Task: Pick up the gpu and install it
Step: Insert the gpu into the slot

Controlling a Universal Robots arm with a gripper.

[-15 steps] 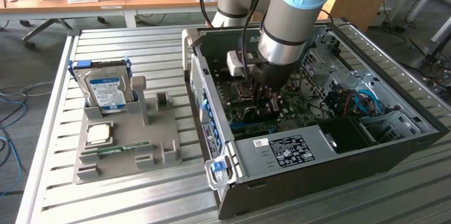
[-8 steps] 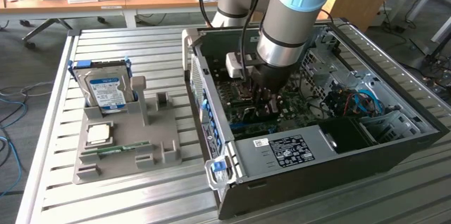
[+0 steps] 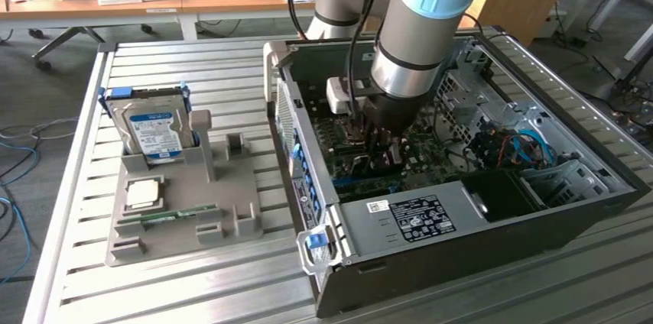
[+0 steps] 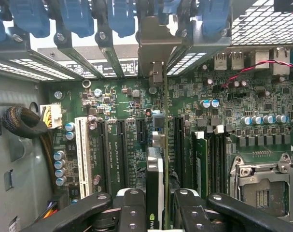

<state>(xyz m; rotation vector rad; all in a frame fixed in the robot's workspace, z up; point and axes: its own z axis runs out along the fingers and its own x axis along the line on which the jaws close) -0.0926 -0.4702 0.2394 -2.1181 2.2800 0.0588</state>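
We see the gripper [image 3: 383, 137] [image 4: 158, 212] down inside the open PC case [image 3: 459, 247], jaws clamped on the gpu [image 4: 155, 183]. The card sits between the two black fingers [image 4: 132, 208], held low over the motherboard [image 4: 122, 106], among the black expansion slots [image 4: 104, 154]. We can't tell whether its contact edge is in a slot yet.

Orientation: the gpu stands on edge, board plane upright to the motherboard, so we see it as a thin line. Its long axis runs along the slots, from the gripper to the case wall with the blue clips [image 4: 122, 17]. The silver bracket [image 4: 152, 46] leads and sits at that wall's slot openings.

Risks, as we judge them:
- The contact edge may sit off the slot line. Pushing down then jams the card on the slot wall or bends it.
- The bracket may catch on the frame at the rear opening, which would lever the card out of square in the grip.
- The grip is at one end only, so the card may pivot and seat at one end alone.
- The RAM sticks [image 4: 200, 164] and capacitors [image 4: 210, 103] are near, so a sideways slip could knock them.

Hard drive [image 3: 153, 129] stays in the grey fixture [image 3: 183, 209], well apart from the case.
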